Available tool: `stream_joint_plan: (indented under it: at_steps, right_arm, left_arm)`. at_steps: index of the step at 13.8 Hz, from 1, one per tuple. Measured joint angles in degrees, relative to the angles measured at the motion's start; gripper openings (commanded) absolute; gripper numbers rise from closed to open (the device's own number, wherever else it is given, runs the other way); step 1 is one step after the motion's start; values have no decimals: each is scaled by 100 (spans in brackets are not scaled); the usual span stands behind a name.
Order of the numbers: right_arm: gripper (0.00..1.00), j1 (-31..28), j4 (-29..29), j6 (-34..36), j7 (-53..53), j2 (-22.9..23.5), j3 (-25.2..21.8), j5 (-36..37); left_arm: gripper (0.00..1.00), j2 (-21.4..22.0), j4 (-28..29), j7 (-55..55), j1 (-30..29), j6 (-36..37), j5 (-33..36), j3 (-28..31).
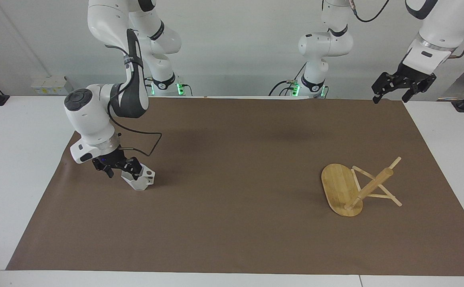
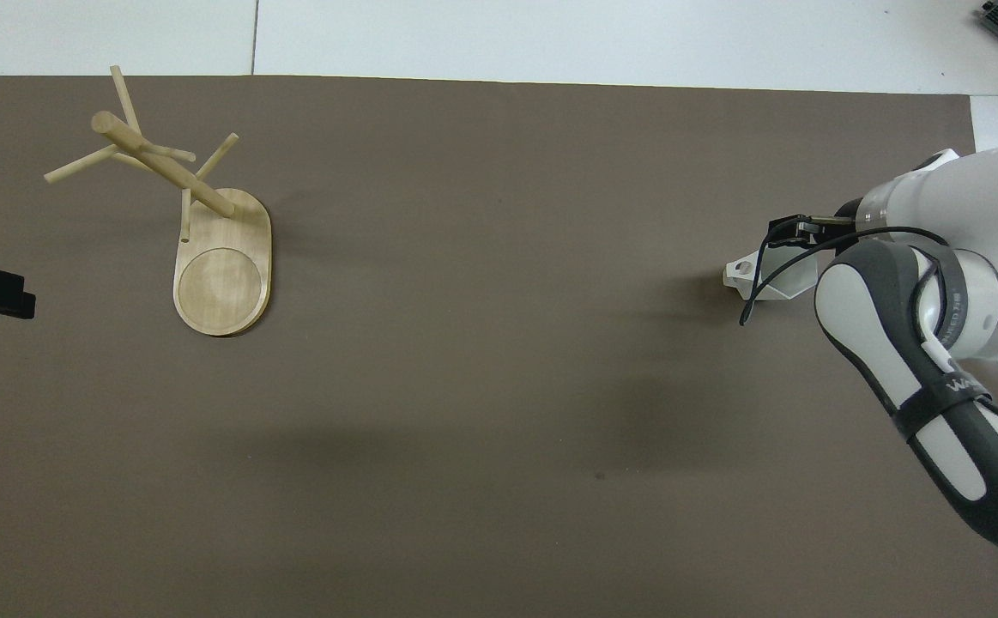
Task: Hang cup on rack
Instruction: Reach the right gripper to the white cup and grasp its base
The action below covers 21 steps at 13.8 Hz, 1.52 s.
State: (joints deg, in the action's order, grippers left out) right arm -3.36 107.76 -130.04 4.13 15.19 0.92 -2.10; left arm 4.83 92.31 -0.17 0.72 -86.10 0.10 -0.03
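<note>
Right now the right gripper (image 1: 122,170) sits at the rim of the small white faceted mug (image 1: 141,180), mid-left of the facing frame, jaws spread and straddling the wall away from the handle; handle points toward frame centre. Left gripper (image 1: 402,85) waits open, upper right, above the tipped-looking light bamboo mug tree (image 1: 341,187). Overhead, the right arm hides part of the cup; the handle block and some of the body show.
</note>
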Motion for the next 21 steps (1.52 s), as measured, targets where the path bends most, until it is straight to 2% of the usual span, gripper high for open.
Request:
stream_joint_plan:
  at_steps: [5,7,11,14,19,21]
  right_arm:
    - [100,-119,219,-2,0,-73,-25,-9]
    - [88,-199,319,-2,0,-97,-27,-9]
    - [56,-224,381,-2,4,-126,-19,-11]
    - [44,-190,381,-8,117,-130,4,-42]
    - [3,-67,382,-61,298,-131,19,-171]
    - [0,-25,382,-68,317,-133,32,-188]
  left_arm:
    - [100,59,38,-5,-261,30,0,61]
    - [100,60,38,-5,-300,30,0,72]
    - [100,61,38,-5,-301,30,0,68]
    - [100,61,42,-5,-300,30,0,47]
    - [100,61,43,-5,-176,27,-8,-69]
    - [100,61,44,16,-52,28,-13,-97]
